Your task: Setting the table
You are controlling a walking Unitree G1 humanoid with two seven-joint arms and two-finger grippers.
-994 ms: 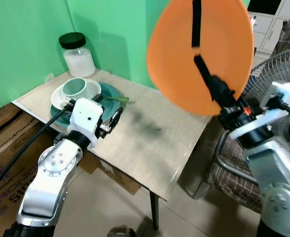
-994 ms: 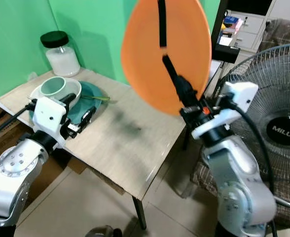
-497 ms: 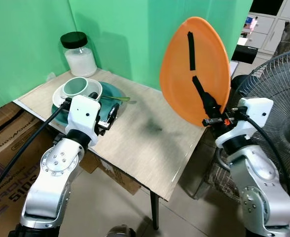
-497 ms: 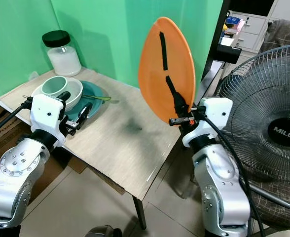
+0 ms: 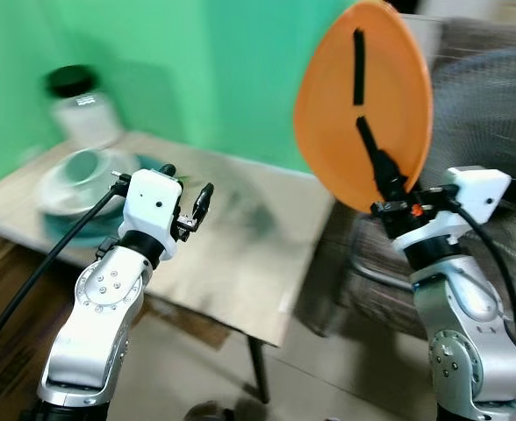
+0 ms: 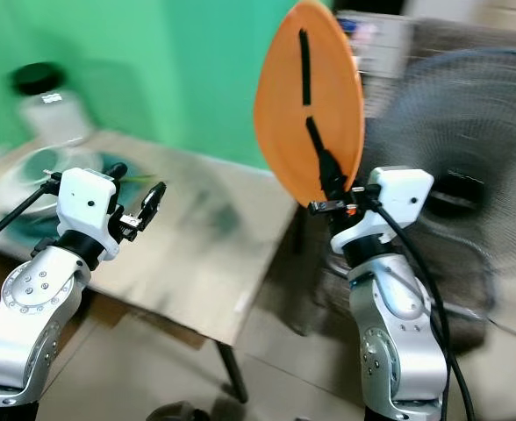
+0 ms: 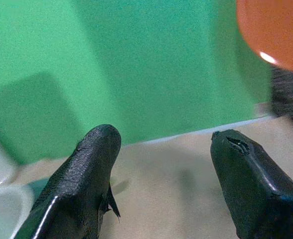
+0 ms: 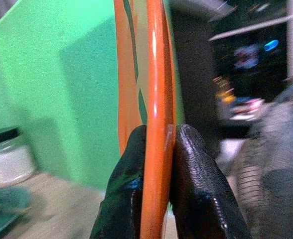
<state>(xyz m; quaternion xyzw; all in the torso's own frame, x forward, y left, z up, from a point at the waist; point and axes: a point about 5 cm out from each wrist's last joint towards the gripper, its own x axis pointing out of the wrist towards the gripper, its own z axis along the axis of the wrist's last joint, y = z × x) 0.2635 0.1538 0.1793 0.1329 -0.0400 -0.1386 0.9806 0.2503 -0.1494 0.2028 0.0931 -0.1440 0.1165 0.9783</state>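
My right gripper [image 5: 363,132] is shut on an orange plate [image 5: 390,96] and holds it on edge, upright, to the right of the table and above its right end. In the right wrist view both fingers [image 8: 191,164] pinch the plate's rim [image 8: 155,74]. My left gripper [image 5: 188,180] is open with nothing in it, raised over the wooden table [image 5: 240,254] near its front left. Its two fingertips [image 7: 86,164] stand wide apart over the tabletop. At the table's far left a white bowl with a pale cup in it [image 5: 78,171] sits on a teal plate, all blurred.
A glass jar with a black lid [image 5: 75,110] stands at the back left against the green wall [image 5: 214,70]. A standing fan [image 6: 460,175] and a chair lie right of the table, close behind my right arm. The eye views are motion-blurred.
The whole picture has shifted and blurred, so the camera moved. The orange plate went from close before the camera to farther off, still upright in my right gripper. My left gripper stays open.
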